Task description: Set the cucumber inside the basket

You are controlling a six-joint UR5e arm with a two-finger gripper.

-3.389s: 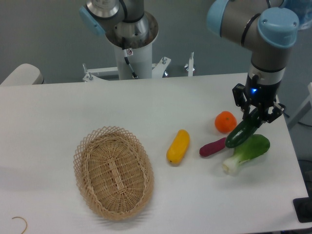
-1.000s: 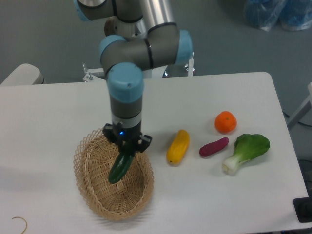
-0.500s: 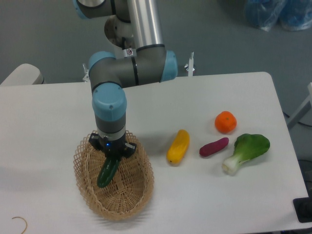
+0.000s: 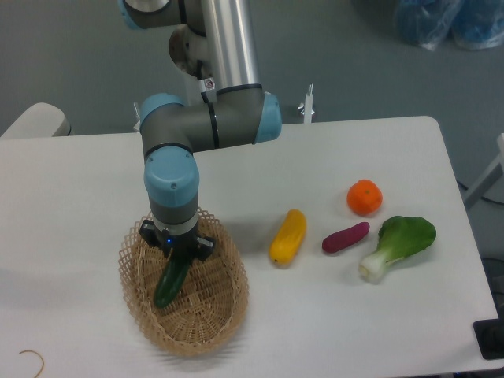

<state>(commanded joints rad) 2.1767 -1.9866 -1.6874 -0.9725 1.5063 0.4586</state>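
On the white desk (image 4: 331, 315), the wicker basket (image 4: 228, 303) is sitting under the arm. The claw (image 4: 177, 253) is gripping the cucumber (image 4: 169, 283) by its upper end, tilted inside the basket. It looks light, stiff and smooth, possibly slippery.

**Count on the desk**

One basket (image 4: 206, 319) sits under the end effector (image 4: 176, 253), with one cucumber (image 4: 170, 282) in its grip. To the end effector's left: one yellow vegetable (image 4: 288, 237), one purple vegetable (image 4: 345, 237), one orange (image 4: 365, 197), one bok choy (image 4: 398, 245). One desk (image 4: 331, 150).
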